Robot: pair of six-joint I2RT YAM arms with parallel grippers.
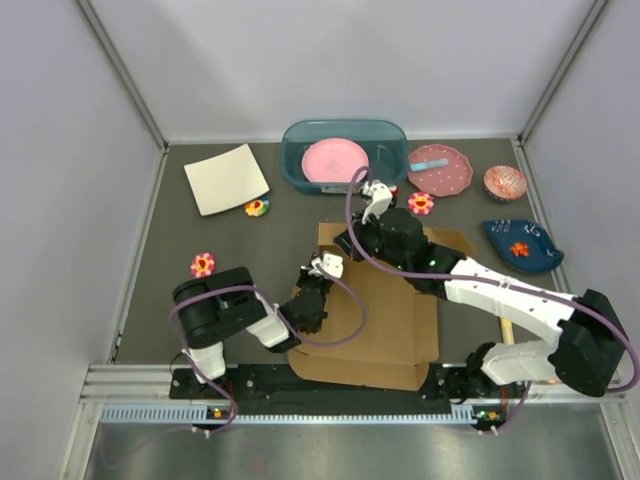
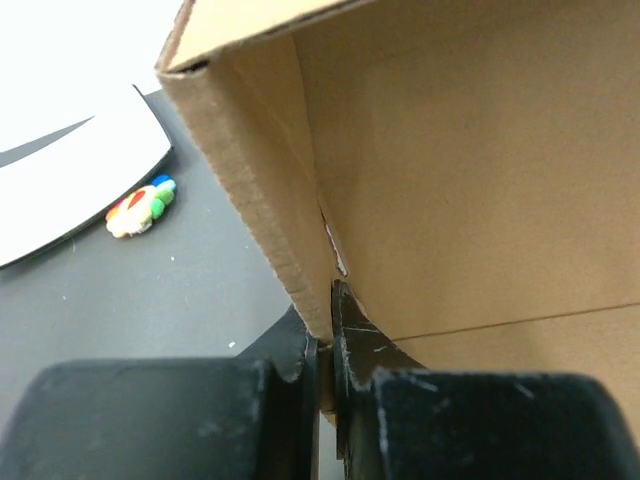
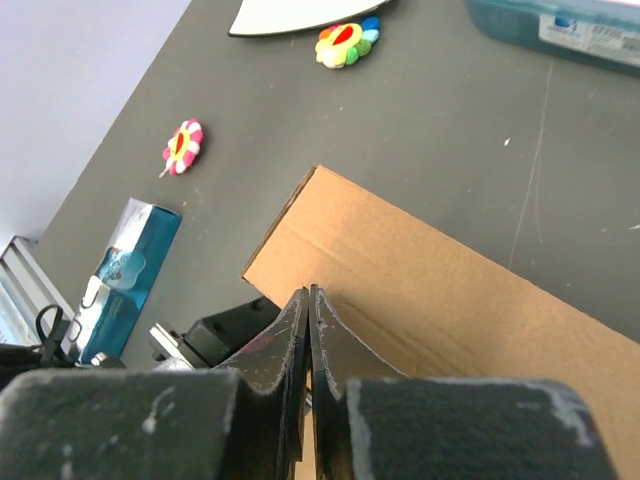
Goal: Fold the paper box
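Left gripper (image 2: 325,300) sits closest: your fingers are pinched on the upright left wall of the box (image 1: 390,330), with the cardboard edge visible between them. Box lies mid-worktop, near flap at the near edge between the arm bases, main panel flat. Right gripper (image 3: 309,296) is over the box's far-left corner, close to the left one, fingers pressed together at a raised flap. No cardboard is between them. Red flower (image 1: 203,264) lies left of the box, well apart from it. Blue plate (image 1: 522,245) is by the right edge. Toward the far-left corner, rainbow flower (image 1: 257,207) sits just beside the white sheet (image 1: 226,178). Along the far edge, the teal bin (image 1: 294,160) holds a pink plate (image 1: 335,160), with a dotted plate (image 1: 440,170) and a bowl (image 1: 504,183) to its right.
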